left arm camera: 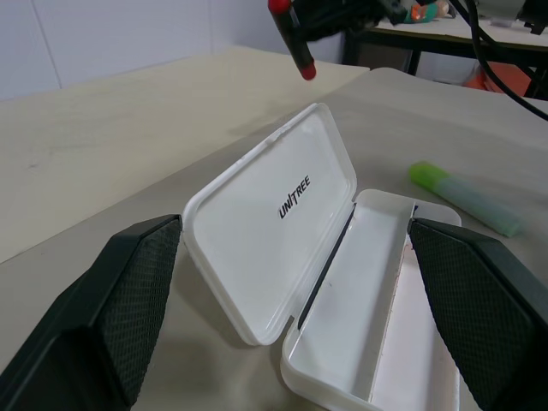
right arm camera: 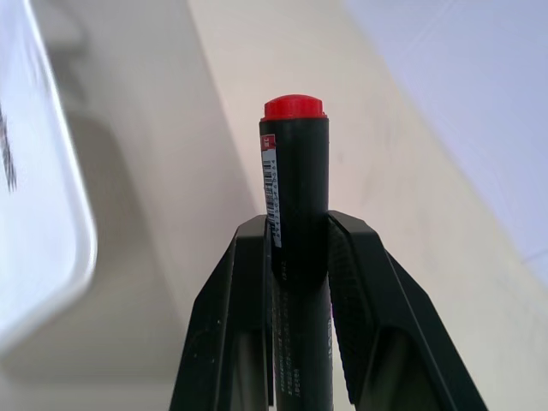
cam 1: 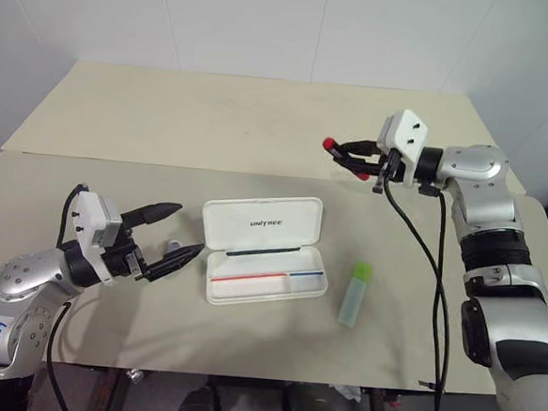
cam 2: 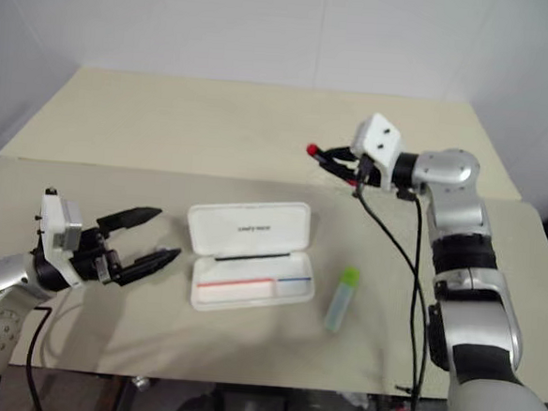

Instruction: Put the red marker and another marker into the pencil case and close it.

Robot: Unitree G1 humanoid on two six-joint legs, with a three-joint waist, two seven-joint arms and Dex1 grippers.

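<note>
Since the red marker (cam 1: pixel 345 160) sits clamped in the right gripper (cam 1: pixel 355 159), aloft beyond the case (cam 1: pixel 264 249), it looks bound for the open tray. Green marker (cam 1: pixel 355 293) lies right of the case; left gripper (cam 1: pixel 175 232) waits, fingers apart.

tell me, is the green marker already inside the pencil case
No, the green marker lies on the table beside the open pencil case.

Left gripper (cam 1: pixel 180 229) low, fingers spread wide, right gripper (cam 1: pixel 353 156) raised, fingers clamped together
</note>
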